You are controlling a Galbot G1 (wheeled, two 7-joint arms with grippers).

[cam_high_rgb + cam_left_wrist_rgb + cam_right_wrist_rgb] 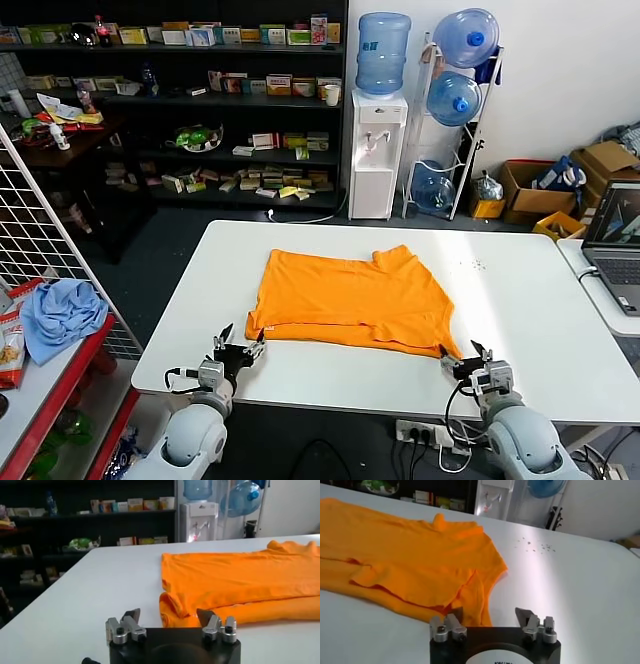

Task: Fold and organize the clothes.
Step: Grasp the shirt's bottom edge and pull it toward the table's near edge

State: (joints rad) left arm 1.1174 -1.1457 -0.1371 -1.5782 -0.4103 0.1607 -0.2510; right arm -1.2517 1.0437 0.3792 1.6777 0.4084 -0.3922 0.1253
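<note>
The bright orange shirt (350, 300) lies on the white table (520, 300), folded in half lengthwise, its collar at the right end. My left gripper (240, 343) is open and empty, low over the table at the shirt's near left corner. In the left wrist view the shirt (240, 582) lies just ahead of that gripper (168, 616). My right gripper (464, 352) is open and empty at the shirt's near right corner. In the right wrist view the shirt's corner (420, 575) lies by one finger of that gripper (489, 614).
A light blue cloth (60, 315) lies on a red shelf at the left beside a wire rack. A laptop (615, 245) stands on a side table at the right. Dark shelves and a water dispenser (378, 150) stand behind the table.
</note>
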